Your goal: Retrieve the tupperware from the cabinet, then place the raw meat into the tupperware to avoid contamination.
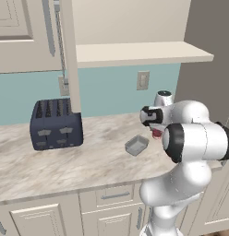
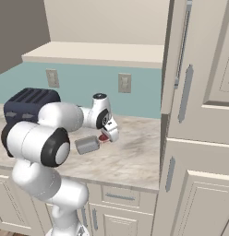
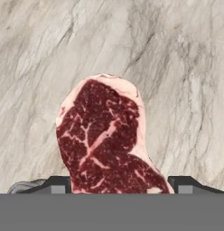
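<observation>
- On the tabletop (image 1: 65, 166), the meat (image 3: 107, 137) lies between the fingertips (image 3: 57, 184) of the pincer (image 3: 118, 186), spread wide.
- Tupperware (image 1: 136, 145): at 9 o'clock of the meat, just beside.
- Cabinet (image 1: 70, 50): door open.

Marble counter (image 1: 51, 166), toaster (image 1: 55, 124), tupperware (image 1: 136, 145), raw meat (image 3: 107, 140)

No text, label, brand, number or sign can be read anywhere in these pictures on any surface.
</observation>
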